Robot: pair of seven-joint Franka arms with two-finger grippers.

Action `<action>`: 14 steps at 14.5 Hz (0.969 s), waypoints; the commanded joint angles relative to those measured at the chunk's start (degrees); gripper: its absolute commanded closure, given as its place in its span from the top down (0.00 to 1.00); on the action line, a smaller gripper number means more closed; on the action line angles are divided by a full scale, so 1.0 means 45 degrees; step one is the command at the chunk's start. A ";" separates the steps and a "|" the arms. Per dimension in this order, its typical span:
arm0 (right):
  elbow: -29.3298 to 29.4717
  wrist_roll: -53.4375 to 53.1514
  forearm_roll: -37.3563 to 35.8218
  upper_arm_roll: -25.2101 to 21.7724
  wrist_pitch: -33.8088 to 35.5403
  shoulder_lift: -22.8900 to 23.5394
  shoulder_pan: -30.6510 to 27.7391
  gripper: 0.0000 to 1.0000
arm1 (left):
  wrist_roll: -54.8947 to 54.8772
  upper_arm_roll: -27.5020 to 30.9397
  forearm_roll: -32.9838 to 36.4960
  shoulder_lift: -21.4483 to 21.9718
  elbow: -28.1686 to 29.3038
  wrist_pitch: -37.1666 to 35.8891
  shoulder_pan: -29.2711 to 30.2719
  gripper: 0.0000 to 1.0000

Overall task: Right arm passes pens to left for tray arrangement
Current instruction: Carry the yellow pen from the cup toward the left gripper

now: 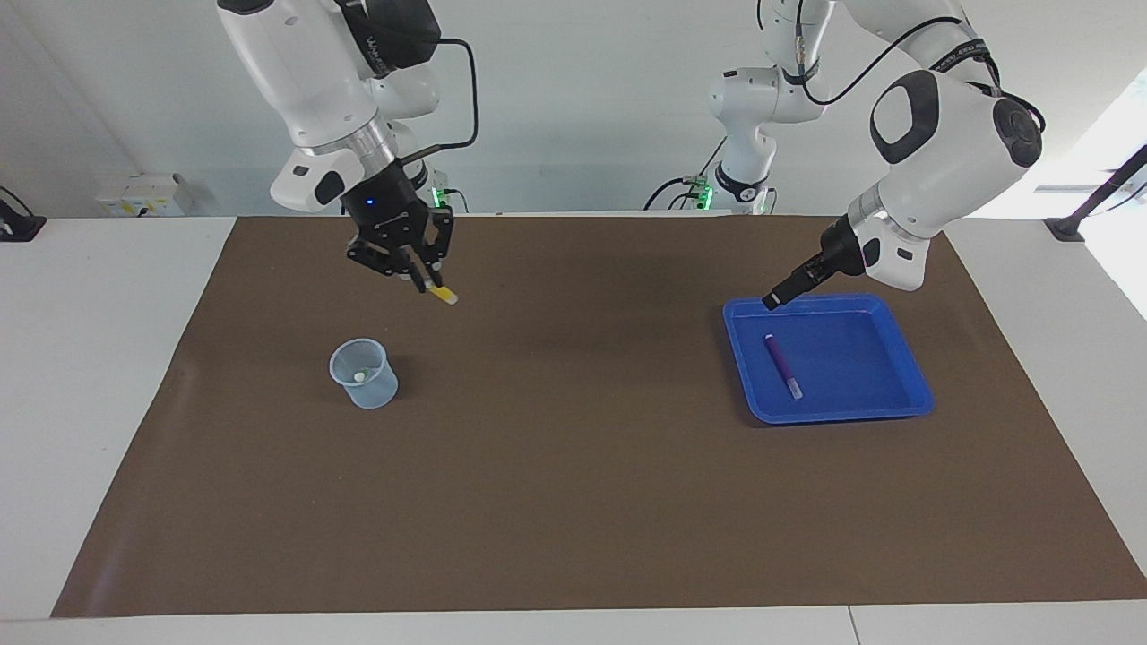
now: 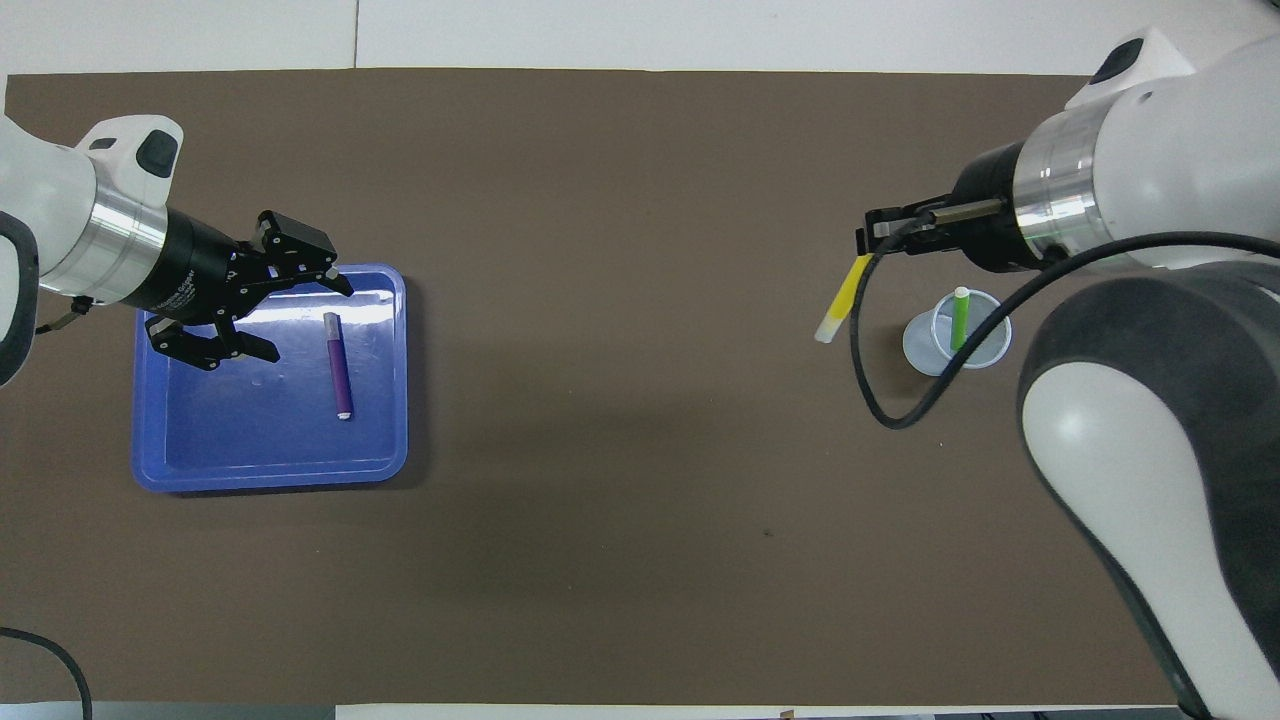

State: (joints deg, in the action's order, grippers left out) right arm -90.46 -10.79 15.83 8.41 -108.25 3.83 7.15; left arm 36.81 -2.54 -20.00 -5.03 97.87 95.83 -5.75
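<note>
Right claw is up in the air over the brown mat, clamped on the yellow pen. It grips the pen at one end; the pen hangs slanted, whitish tip pointing down and toward the left arm's end of the surface. In the overhead view the yellow pen sits just beside the clear cup, not touching it.

The clear cup stands upright on the mat at the right arm's end. The green pen stands in it, leaning on the rim, whitish end up.

The blue tray lies flat on the mat at the left arm's end. The purple pen lies inside it, flat, on the side toward the middle of the surface, whitish end pointing away from the robots.

Left claw hangs high over the tray, fingers spread wide, holding nothing, well apart from the purple pen. Left arm waits there.
</note>
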 commanded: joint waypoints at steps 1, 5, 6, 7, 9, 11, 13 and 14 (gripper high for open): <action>-0.0033 -0.4252 0.1110 0.0104 -0.1544 0.0184 0.0733 0.00 | 0.0218 0.0056 -0.0165 0.0278 0.0204 0.0012 -0.0128 1.00; -0.1709 -0.8723 0.1170 0.0123 -0.5248 -0.0187 0.2606 0.00 | 0.0957 0.0017 -0.0243 0.0297 0.0107 -0.0066 -0.0128 1.00; -0.2061 -1.0109 0.1151 0.0123 -0.6421 -0.0187 0.3095 0.00 | 0.1831 0.0017 -0.0688 0.0316 0.0049 -0.0066 -0.0128 1.00; -0.2297 -1.1263 0.1151 0.0123 -0.7303 -0.0149 0.3505 0.00 | 0.3019 0.0017 -0.1292 0.0413 0.0029 -0.0008 -0.0109 1.00; -0.2474 -1.3005 0.1151 0.0104 -0.8595 0.0007 0.4190 0.00 | 0.5927 -0.0041 -0.1571 0.0726 -0.0049 0.0303 -0.0128 1.00; -0.2728 -1.4586 0.1151 0.0104 -0.9921 0.0086 0.4659 0.00 | 0.8118 -0.0334 -0.1902 0.0979 -0.0088 0.0539 -0.0109 1.00; -0.2885 -1.6659 0.1132 0.0104 -1.1331 0.0203 0.4993 0.00 | 1.1063 -0.0393 -0.1904 0.1234 -0.0147 0.1024 -0.0147 1.00; -0.2885 -1.6801 0.1131 0.0123 -1.1354 0.0223 0.5052 0.00 | 1.2373 -0.0528 -0.1826 0.1389 -0.0147 0.1473 -0.0244 1.00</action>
State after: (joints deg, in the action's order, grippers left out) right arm -102.50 -83.01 19.77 9.12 -156.86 4.95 29.28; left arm 82.27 -4.77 -27.85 -0.25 96.99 99.52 -5.84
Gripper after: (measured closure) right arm 0.819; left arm 0.000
